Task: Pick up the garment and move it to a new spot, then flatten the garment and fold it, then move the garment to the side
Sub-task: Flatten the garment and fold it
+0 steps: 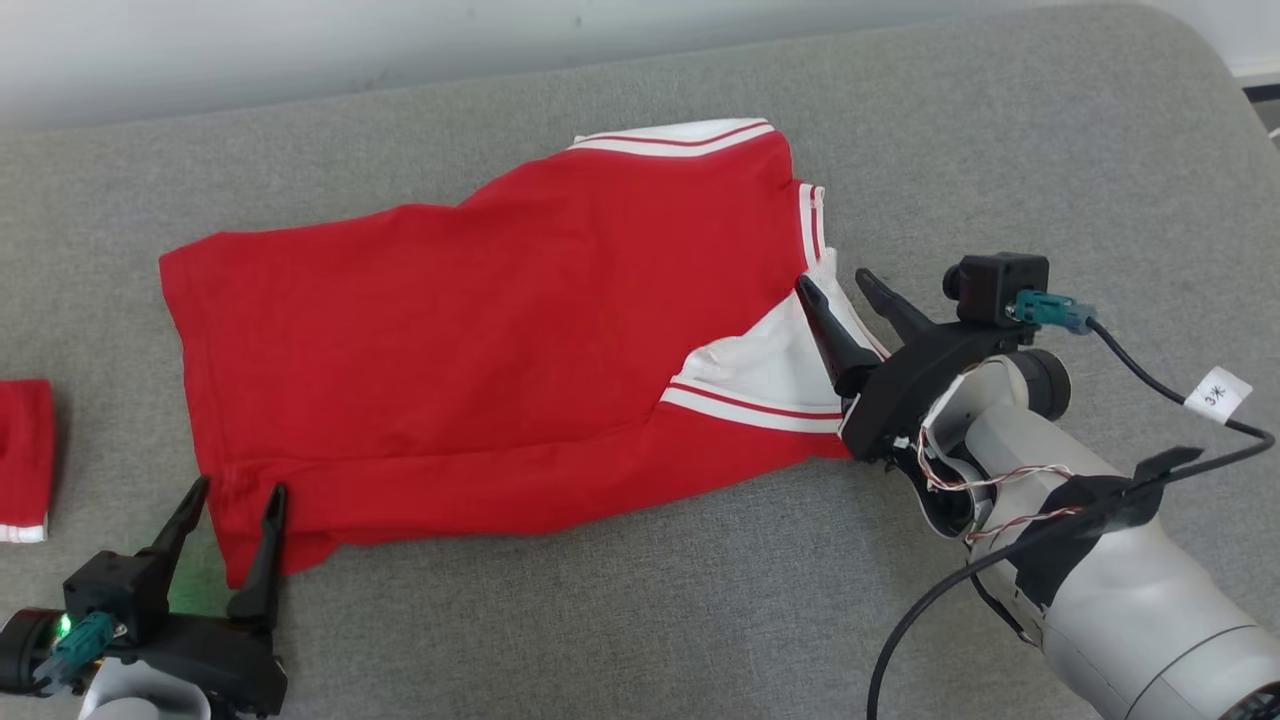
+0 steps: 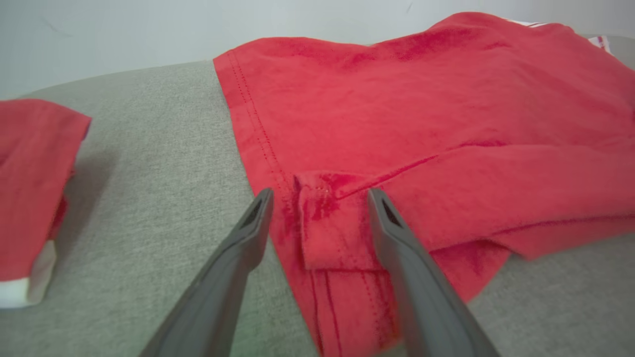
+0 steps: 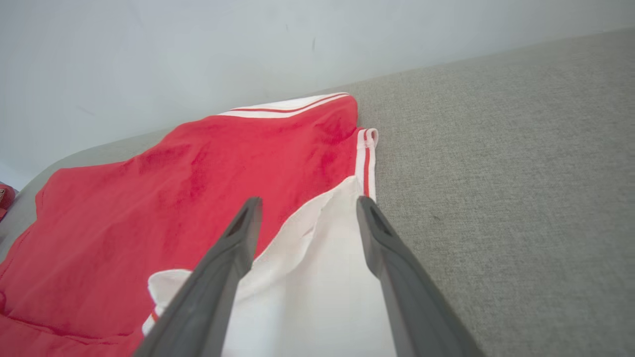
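**Fig.** Red garment (image 1: 480, 350) with white striped trim, lying partly folded across the middle of the grey padded surface (image 1: 1000, 150). In the head view its long axis runs from about 9 to 3 o'clock. The left pincer (image 1: 240, 487), at 7 o'clock, stands wide open astride the garment's near, doubled-over corner. The right pincer (image 1: 835, 282), at 3 o'clock, stands equally wide over the white panel at the opposite end. Neither has hold of the cloth (whether the fingertips brush it cannot be told). Their placement at opposite ends suggests the arms work the garment as a pair, stretching it or laying a fold. A second red garment (image 1: 25, 450) lies apart at 9 o'clock.
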You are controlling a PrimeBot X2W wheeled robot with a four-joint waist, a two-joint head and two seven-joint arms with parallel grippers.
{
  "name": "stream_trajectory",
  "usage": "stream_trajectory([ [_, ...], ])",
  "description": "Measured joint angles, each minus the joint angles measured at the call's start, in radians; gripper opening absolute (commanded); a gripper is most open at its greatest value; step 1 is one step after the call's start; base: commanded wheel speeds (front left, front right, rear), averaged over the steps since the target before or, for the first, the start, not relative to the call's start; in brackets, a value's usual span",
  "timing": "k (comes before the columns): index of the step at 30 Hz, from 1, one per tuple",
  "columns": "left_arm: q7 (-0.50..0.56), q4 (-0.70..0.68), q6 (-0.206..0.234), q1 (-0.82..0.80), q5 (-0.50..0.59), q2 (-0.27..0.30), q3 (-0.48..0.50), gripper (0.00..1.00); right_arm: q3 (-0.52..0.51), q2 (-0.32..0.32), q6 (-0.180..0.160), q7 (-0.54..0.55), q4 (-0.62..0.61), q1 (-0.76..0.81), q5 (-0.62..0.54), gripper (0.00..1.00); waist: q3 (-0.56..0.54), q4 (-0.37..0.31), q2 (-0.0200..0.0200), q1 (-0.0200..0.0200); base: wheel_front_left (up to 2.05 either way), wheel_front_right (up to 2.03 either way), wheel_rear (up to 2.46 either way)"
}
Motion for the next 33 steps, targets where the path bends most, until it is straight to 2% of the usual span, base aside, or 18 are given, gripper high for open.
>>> stream_trajectory([
  [12,0.000,-0.133,0.040,0.142,-0.001,-0.061,0.053,1.00,0.037,-0.051,0.000,-0.066,-0.005,0.053,-0.017,1.00,-0.065,0.012,0.0000,-0.0002,0.00,0.00,0.00],
  [24,0.000,-0.165,0.040,0.223,-0.003,-0.099,0.081,1.00,-0.095,-0.095,0.000,-0.068,-0.086,0.204,-0.138,1.00,-0.090,0.016,0.0000,-0.0002,0.00,0.00,0.00],
  [33,0.000,-0.132,0.031,0.216,-0.002,-0.103,0.100,1.00,-0.138,-0.082,0.000,-0.068,-0.088,0.286,-0.193,1.00,-0.079,0.002,0.0000,-0.0002,0.00,0.00,0.00],
])
